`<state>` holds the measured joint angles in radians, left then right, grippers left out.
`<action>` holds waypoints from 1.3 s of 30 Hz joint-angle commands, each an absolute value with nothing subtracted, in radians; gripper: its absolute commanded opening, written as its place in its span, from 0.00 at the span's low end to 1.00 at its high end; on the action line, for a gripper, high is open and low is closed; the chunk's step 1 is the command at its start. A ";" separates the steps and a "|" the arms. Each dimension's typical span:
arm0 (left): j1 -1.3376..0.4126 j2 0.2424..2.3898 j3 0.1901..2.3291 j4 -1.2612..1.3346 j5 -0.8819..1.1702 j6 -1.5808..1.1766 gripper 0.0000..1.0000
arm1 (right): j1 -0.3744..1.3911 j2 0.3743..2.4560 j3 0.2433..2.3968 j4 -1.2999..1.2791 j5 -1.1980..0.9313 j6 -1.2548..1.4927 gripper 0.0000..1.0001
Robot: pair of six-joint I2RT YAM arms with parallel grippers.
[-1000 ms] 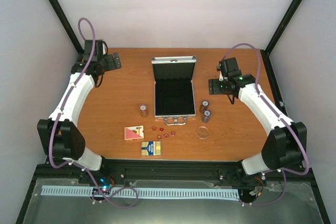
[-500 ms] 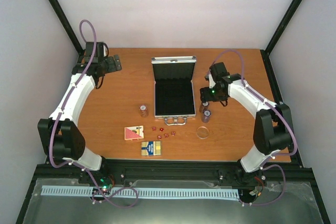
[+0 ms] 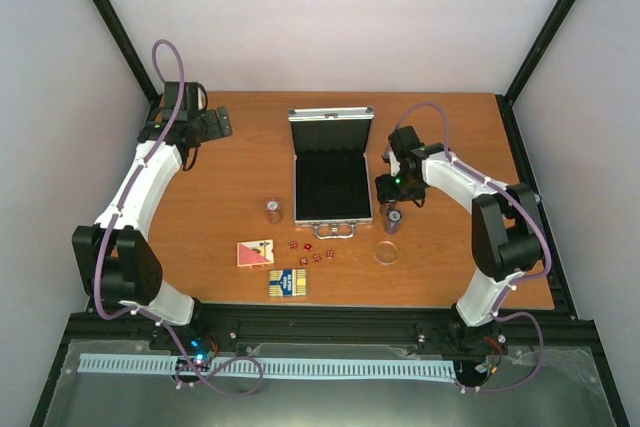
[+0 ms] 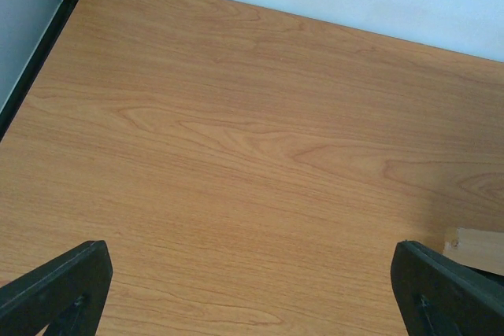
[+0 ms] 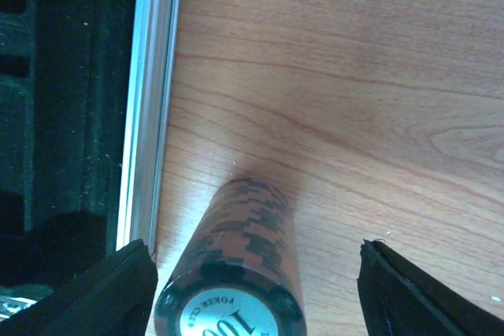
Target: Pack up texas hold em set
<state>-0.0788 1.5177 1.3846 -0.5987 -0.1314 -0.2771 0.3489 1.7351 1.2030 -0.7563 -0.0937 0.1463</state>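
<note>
Nearest the bases, still loose on the worktop [image 3: 215, 217]: a yellow card deck [image 3: 288, 283], just behind it a red card deck [image 3: 255, 253], tiny red dice [image 3: 310, 252], and off to the right a clear disc [image 3: 387, 252]. Further in, a lone chip stack [image 3: 273, 210] left of the case [image 3: 332, 172]; right of it, a near chip stack [image 3: 392, 217], untouched. Just beyond, the right tool [image 5: 253, 245], brought in from slightly to the right and lowered within the last second. Now straddling a second chip stack [image 5: 236, 273] hard by the case's silver rim, fingers apart, apparently not yet clamped. Likely meaning: first chip pickup about to start. Behind, the case open, black lining bare. At the far left corner, the left tool [image 4: 248, 249] spread wide over bare wood, holding nothing, barely shifted since.
</note>
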 commanded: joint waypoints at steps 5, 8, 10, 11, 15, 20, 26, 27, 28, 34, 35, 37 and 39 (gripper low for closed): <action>-0.082 1.533 1.405 -0.599 -0.151 -0.289 1.00 | 0.357 1.787 1.197 -0.739 -0.074 0.149 0.64; -0.081 1.539 1.409 -0.603 -0.159 -0.290 1.00 | 0.357 1.791 1.199 -0.735 -0.086 0.146 0.59; -0.082 1.545 1.413 -0.607 -0.159 -0.291 1.00 | 0.357 1.797 1.202 -0.735 -0.092 0.142 0.56; -0.082 1.546 1.413 -0.608 -0.159 -0.292 1.00 | 0.357 1.798 1.203 -0.736 -0.093 0.141 0.54; -0.082 1.551 1.412 -0.606 -0.161 -0.302 1.00 | 0.357 1.799 1.204 -0.741 -0.094 0.135 0.41; -0.081 1.556 1.404 -0.604 -0.157 -0.308 1.00 | 0.357 1.790 1.199 -0.745 -0.088 0.139 0.20; -0.081 1.549 1.404 -0.625 -0.138 -0.315 1.00 | 0.358 1.699 1.218 -0.706 -0.085 0.163 0.03; -0.082 1.541 1.400 -0.627 -0.133 -0.316 1.00 | 0.357 1.674 1.222 -0.689 -0.088 0.167 0.03; -0.081 1.532 1.396 -0.629 -0.128 -0.315 1.00 | 0.357 1.650 1.225 -0.671 -0.094 0.172 0.03; -0.082 1.498 1.344 -0.630 -0.100 -0.329 1.00 | 0.363 1.509 1.156 -0.498 -0.110 0.231 0.03; -0.081 1.496 1.335 -0.625 -0.092 -0.330 1.00 | 0.368 1.497 1.138 -0.466 -0.110 0.242 0.03; -0.082 1.496 1.319 -0.617 -0.073 -0.338 1.00 | 0.381 1.489 1.117 -0.420 -0.114 0.257 0.03; -0.083 1.497 1.303 -0.607 -0.058 -0.343 1.00 | 0.407 1.482 1.094 -0.368 -0.106 0.265 0.03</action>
<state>-0.0788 1.5169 1.3247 -0.6079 -0.1024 -0.3183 0.3607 1.4948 1.1385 -0.5293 -0.0971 0.2226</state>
